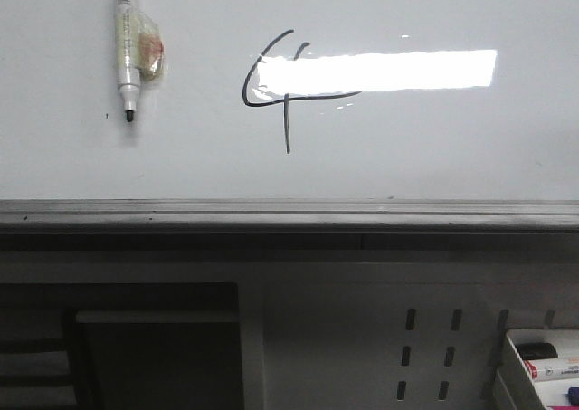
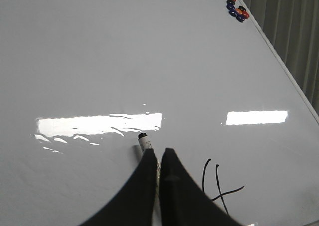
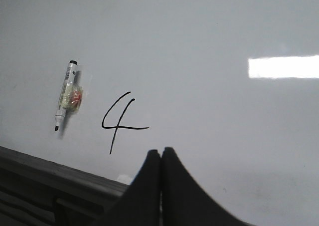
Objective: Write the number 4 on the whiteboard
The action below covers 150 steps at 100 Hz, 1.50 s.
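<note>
The whiteboard [image 1: 407, 147] fills the upper front view, with a bright light reflection across it. The number 4 [image 1: 288, 129], a thin black marker figure, is drawn at its middle, and shows in the left wrist view [image 2: 220, 186] and the right wrist view [image 3: 115, 128]. A black-tipped marker [image 1: 127, 48] with tape round it hangs on the board left of the 4, tip down, with nothing round it [image 3: 66, 94]. My left gripper [image 2: 159, 150] is shut to a narrow slit, off the board, with the marker [image 2: 144, 142] seen behind it. My right gripper [image 3: 160, 150] is shut and empty, below right of the 4.
A grey metal ledge [image 1: 289, 213] runs along the board's lower edge. Below it are a perforated grey panel [image 1: 425, 347] and a white tray [image 1: 514, 374] with markers at the lower right. Several coloured magnets [image 2: 237, 9] sit at one corner of the board.
</note>
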Each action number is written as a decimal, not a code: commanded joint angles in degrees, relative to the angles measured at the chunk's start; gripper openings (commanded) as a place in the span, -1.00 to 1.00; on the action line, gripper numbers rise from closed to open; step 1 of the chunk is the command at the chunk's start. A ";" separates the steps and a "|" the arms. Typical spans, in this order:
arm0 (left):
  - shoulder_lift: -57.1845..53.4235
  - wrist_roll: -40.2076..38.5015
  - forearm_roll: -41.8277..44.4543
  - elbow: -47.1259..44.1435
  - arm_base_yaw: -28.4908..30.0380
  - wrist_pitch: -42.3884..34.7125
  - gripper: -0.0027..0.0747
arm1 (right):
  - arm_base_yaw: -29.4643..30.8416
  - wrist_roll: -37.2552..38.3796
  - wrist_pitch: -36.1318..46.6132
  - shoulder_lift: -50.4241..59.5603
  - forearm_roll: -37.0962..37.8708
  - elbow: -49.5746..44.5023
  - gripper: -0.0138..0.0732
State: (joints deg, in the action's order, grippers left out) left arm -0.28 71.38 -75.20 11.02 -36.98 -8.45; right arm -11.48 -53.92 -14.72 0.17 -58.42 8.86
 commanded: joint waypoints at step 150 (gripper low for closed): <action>-1.58 -63.10 71.32 -12.52 29.76 2.82 -0.98 | 0.32 -0.72 3.00 -0.61 -0.99 1.57 -0.84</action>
State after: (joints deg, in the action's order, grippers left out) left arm -0.28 9.14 -4.35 0.13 -7.76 0.00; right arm -11.48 -54.04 -14.50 0.17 -58.42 8.86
